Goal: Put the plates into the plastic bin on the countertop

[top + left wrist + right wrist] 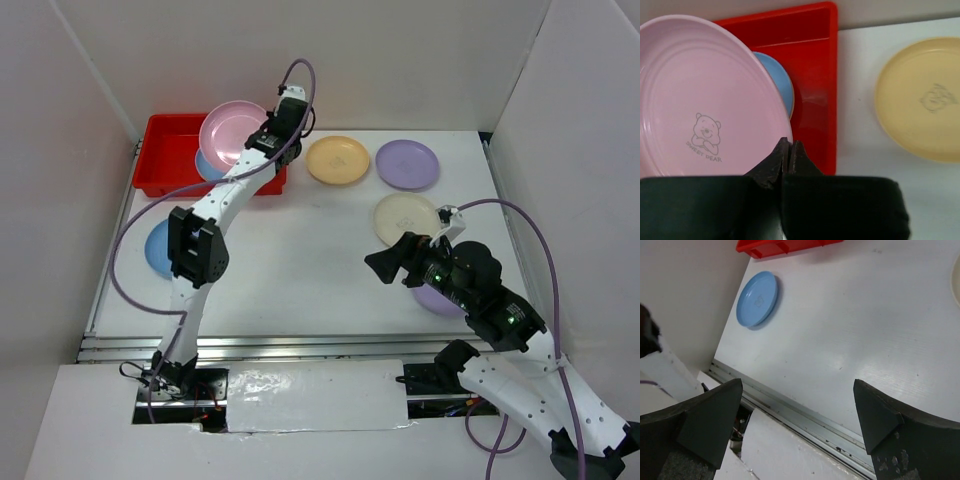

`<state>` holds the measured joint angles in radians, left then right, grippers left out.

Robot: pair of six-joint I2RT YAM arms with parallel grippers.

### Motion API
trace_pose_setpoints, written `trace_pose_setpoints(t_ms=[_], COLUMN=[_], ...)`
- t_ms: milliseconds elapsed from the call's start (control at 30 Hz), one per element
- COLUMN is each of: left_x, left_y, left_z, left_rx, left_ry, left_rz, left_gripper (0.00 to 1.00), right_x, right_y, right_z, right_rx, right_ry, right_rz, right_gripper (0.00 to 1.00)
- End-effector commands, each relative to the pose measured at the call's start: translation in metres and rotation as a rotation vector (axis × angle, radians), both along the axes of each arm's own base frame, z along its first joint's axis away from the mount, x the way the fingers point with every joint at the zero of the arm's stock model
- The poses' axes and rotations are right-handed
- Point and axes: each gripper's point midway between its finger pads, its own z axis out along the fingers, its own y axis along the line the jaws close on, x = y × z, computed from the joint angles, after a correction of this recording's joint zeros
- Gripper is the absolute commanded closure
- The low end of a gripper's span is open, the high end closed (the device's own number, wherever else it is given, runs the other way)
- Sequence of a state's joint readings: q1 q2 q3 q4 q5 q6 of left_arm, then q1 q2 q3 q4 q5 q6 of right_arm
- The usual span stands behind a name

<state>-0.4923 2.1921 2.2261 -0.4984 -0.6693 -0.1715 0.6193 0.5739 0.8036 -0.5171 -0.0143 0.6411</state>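
Pinched at its rim by the left gripper (787,150), a pink plate (700,95) is held over the plastic bin (815,30), to be lowered and released next; the right gripper (797,390) is spread wide, empty.

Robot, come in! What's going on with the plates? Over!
Left end effector shut on pink plate, at its rim, over red bin. Right end effector open, empty. Blue plate already in the bin, partly under the pink one. Over.
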Motion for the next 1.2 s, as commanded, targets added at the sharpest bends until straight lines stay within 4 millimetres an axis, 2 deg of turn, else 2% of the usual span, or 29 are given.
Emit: trace_pose_setpoints(t_ms=[0,33,67,100,133,167,233,300,367,400,433,533,600,667,733,767,800,833,867,900,933,967,1000,1067,1100,1133,1167], left_x=[0.041,0.051,0.059,0.068,0.071,0.078,0.079,0.084,0.089,0.089,0.093,0.100,0.101,0.102,0.102,0.102,0.099,0.095,0.089,0.077,0.064,0.052,0.028,-0.006,-0.040,-0.058,-0.086], left_y=[0.042,0.049,0.055,0.071,0.074,0.072,0.079,0.078,0.078,0.075,0.077,0.074,0.072,0.068,0.070,0.073,0.075,0.084,0.089,0.086,0.098,0.100,0.092,0.093,0.091,0.087,0.087], left_z=[0.000,-0.014,-0.006,-0.006,-0.011,-0.007,-0.017,-0.026,-0.050,-0.050,-0.064,-0.085,-0.091,-0.094,-0.090,-0.087,-0.080,-0.071,-0.063,-0.038,-0.020,-0.005,0.033,0.062,0.073,0.072,0.097], left_rx=[0.120,0.123,0.101,0.077,0.065,0.035,0.030,-0.001,-0.020,-0.027,-0.029,-0.039,-0.041,-0.045,-0.052,-0.047,-0.048,-0.028,-0.012,-0.016,0.019,0.011,-0.019,-0.090,-0.191,-0.261,-0.390], left_ry=[-0.053,-0.041,-0.067,-0.079,-0.075,-0.108,-0.099,-0.094,-0.062,-0.061,-0.037,0.003,0.012,0.011,0.001,-0.005,-0.019,-0.031,-0.036,-0.067,-0.096,-0.131,-0.177,-0.196,-0.163,-0.131,-0.177], left_rz=[0.051,0.065,0.068,0.086,0.074,0.047,0.035,-0.011,-0.041,-0.055,-0.063,-0.094,-0.106,-0.112,-0.100,-0.074,-0.039,0.020,0.059,0.088,0.185,0.240,0.252,0.319,0.337,0.332,0.349], left_gripper=[1.00,1.00,1.00,1.00,1.00,1.00,1.00,1.00,1.00,1.00,1.00,1.00,1.00,0.94,0.72,0.53,0.17,0.05,0.01,0.01,0.01,0.01,0.01,0.01,0.01,0.01,0.01], right_x=[-0.006,-0.008,-0.009,-0.010,-0.010,-0.008,-0.007,-0.006,-0.005,-0.005,-0.004,-0.003,-0.003,-0.002,0.000,0.000,0.000,0.001,0.002,0.003,0.003,0.006,0.007,0.011,0.013,0.013,0.013], right_y=[0.007,0.008,0.010,0.012,0.013,0.014,0.018,0.020,0.023,0.023,0.025,0.025,0.024,0.024,0.024,0.025,0.026,0.027,0.027,0.029,0.030,0.031,0.032,0.036,0.038,0.040,0.041], right_z=[0.013,0.014,0.013,0.015,0.014,0.012,0.011,0.012,0.010,0.010,0.007,0.006,0.006,0.005,0.005,0.005,0.004,0.003,0.003,0.001,0.000,0.001,0.002,0.003,0.002,0.003,0.003], right_rx=[0.022,0.024,0.023,0.021,0.016,0.007,-0.001,-0.001,-0.004,-0.003,-0.006,-0.014,-0.016,-0.018,-0.023,-0.025,-0.025,-0.028,-0.026,-0.029,-0.028,-0.021,-0.018,-0.012,-0.011,-0.010,-0.003], right_ry=[-0.033,-0.033,-0.031,-0.033,-0.030,-0.022,-0.017,-0.023,-0.020,-0.021,-0.014,-0.012,-0.014,-0.013,-0.013,-0.012,-0.011,-0.009,-0.009,-0.006,-0.001,-0.007,-0.011,-0.013,-0.009,-0.008,-0.010], right_rz=[0.054,0.064,0.076,0.091,0.095,0.097,0.109,0.116,0.124,0.126,0.127,0.129,0.121,0.117,0.113,0.114,0.118,0.119,0.118,0.120,0.122,0.116,0.116,0.118,0.117,0.120,0.122], right_gripper=[0.00,0.00,0.00,0.00,0.00,0.00,0.00,0.00,0.00,0.00,0.00,0.00,0.00,0.00,0.00,0.00,0.00,0.00,0.00,0.00,0.00,0.00,0.00,0.00,0.00,0.00,0.00])
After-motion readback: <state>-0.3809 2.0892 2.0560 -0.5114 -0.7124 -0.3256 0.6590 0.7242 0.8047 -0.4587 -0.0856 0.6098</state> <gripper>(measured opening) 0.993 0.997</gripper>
